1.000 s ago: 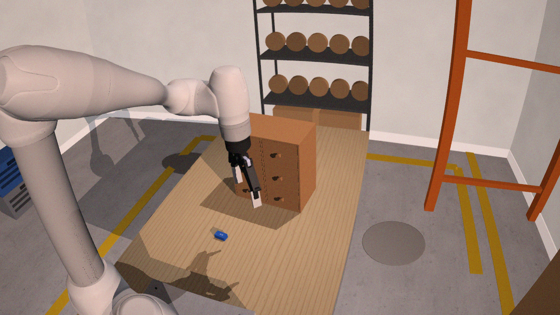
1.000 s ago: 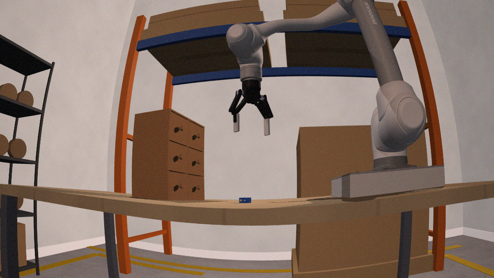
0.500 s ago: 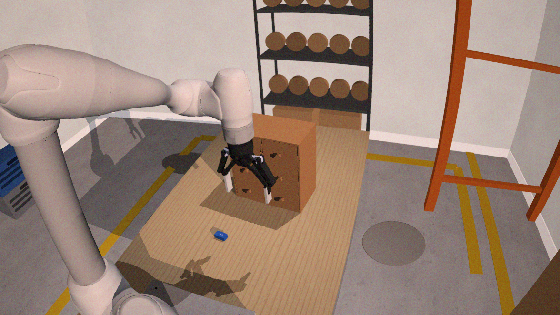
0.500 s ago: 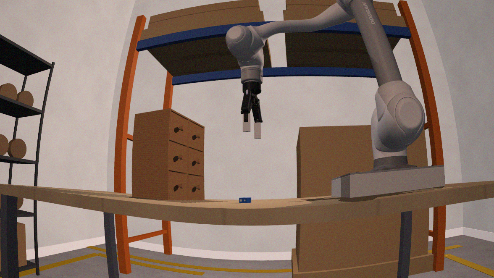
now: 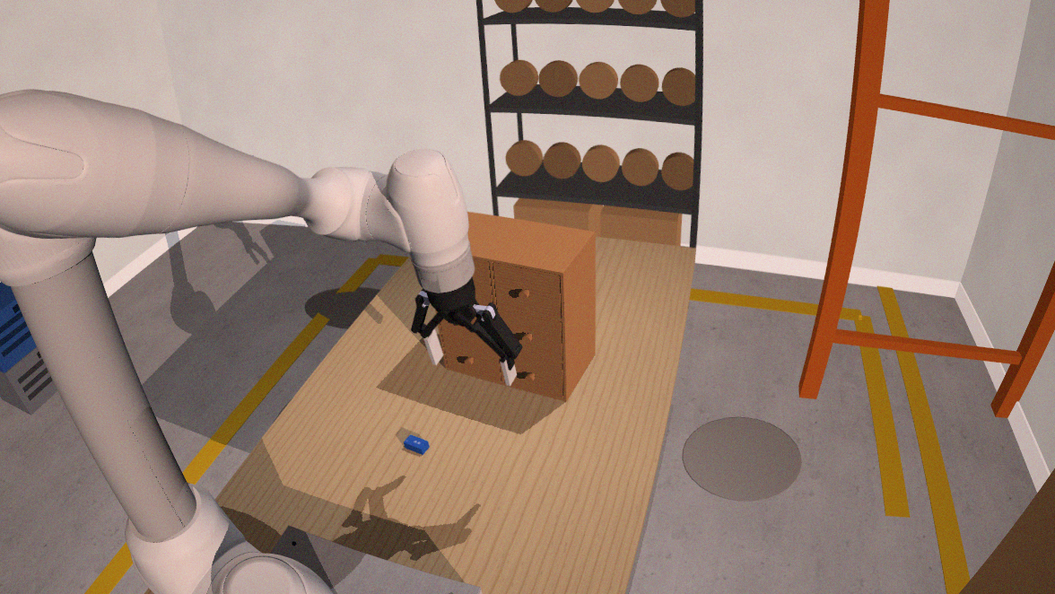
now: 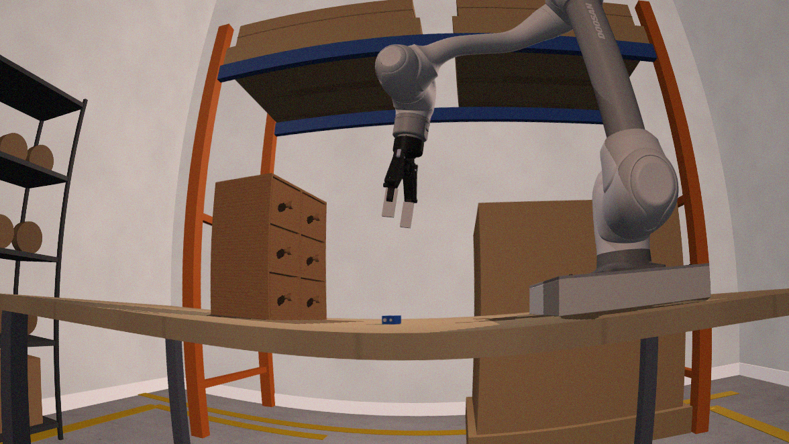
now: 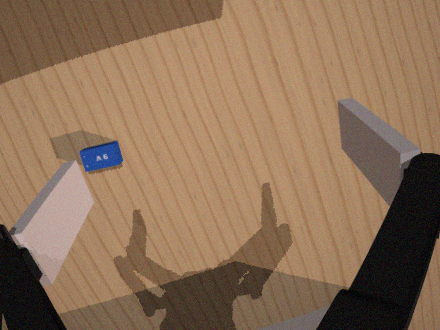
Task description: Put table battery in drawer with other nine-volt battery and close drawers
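Observation:
A small blue nine-volt battery (image 5: 416,443) lies flat on the wooden table, in front of the chest; it also shows in the side view (image 6: 390,319) and in the wrist view (image 7: 100,157). The small wooden chest (image 5: 525,311) has two columns of three drawers, all pushed in, with round knobs (image 6: 298,252). My gripper (image 5: 469,365) (image 6: 398,212) is open and empty. It hangs high above the table, in front of the chest and well above the battery. In the wrist view the battery lies close to the left fingertip, and my gripper (image 7: 208,153) points down at bare table.
A dark shelf rack (image 5: 594,110) with round logs stands behind the table. An orange rack frame (image 5: 849,199) stands at the right. My arm's base block (image 6: 618,289) sits on the table's near end. A large cardboard box (image 6: 530,264) stands behind the table.

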`<state>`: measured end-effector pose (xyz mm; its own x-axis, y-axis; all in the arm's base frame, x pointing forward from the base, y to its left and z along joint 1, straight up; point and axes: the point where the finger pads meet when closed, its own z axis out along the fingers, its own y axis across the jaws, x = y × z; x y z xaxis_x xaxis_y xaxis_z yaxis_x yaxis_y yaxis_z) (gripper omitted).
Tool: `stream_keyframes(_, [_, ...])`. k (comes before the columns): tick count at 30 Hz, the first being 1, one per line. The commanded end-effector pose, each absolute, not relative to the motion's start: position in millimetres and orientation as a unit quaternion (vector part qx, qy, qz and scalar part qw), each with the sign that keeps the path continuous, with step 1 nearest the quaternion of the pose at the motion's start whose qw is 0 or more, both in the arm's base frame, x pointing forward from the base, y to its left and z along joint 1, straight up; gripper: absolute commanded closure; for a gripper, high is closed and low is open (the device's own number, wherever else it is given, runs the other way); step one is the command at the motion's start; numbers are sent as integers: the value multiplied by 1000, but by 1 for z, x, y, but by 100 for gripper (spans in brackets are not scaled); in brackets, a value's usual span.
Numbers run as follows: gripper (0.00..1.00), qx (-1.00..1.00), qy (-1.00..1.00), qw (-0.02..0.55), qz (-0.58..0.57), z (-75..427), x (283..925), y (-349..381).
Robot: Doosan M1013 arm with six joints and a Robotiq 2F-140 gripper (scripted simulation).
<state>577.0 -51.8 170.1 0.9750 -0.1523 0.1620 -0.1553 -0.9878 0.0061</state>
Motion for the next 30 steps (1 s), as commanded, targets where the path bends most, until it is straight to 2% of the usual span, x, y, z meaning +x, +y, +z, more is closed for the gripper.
stream_keyframes(1, [0, 990, -75, 9, 116, 164, 581, -51])
stream_keyframes(17, [0, 937, -71, 27, 340, 125, 619, -58])
stream_keyframes(30, [0, 887, -67, 34, 456, 104, 640, -61])
